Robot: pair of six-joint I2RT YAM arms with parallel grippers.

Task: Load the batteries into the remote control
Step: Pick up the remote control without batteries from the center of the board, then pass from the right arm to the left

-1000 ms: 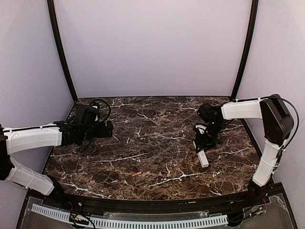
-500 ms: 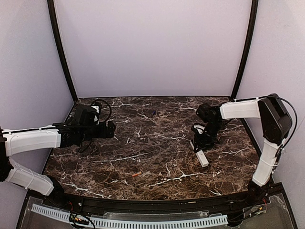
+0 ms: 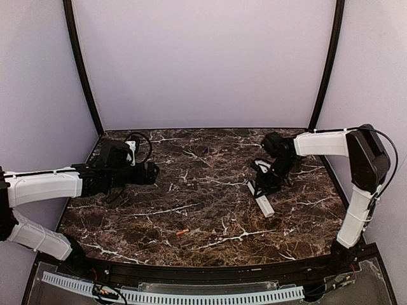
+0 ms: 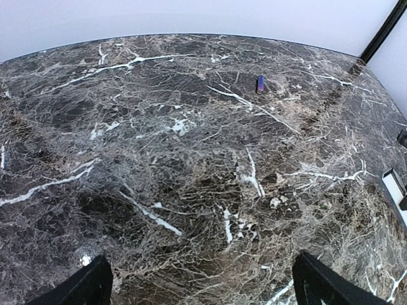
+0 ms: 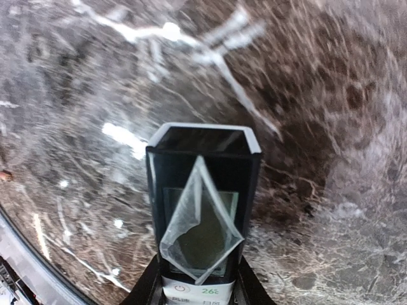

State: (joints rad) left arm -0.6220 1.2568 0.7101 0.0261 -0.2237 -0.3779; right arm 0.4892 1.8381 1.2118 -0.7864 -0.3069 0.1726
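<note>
The remote control [image 3: 261, 203], a slim white bar, is held slanted just above the marble at the right, its far end under my right gripper [image 3: 267, 185]. In the right wrist view the remote control [image 5: 202, 159] shows a black display end with a peeling clear film. My right gripper [image 5: 196, 283] is shut on its sides. An orange-red battery [image 3: 182, 232] lies near the front middle. A small purple-blue cylinder [image 4: 260, 83] lies farther back. My left gripper [image 3: 152, 173] hovers open at the left; its fingers [image 4: 86, 287] have only marble between them.
The dark marble table [image 3: 210, 190] is walled by pale panels on three sides. A black cable [image 3: 137, 141] loops over the left arm. The front rail [image 3: 191, 273] borders the near edge. A white end of the remote [image 4: 394, 183] shows at the left wrist view's right edge.
My right gripper has shifted left and a little back, closing further on the remote, which swung left with it. My left arm has reached slightly to the right.
</note>
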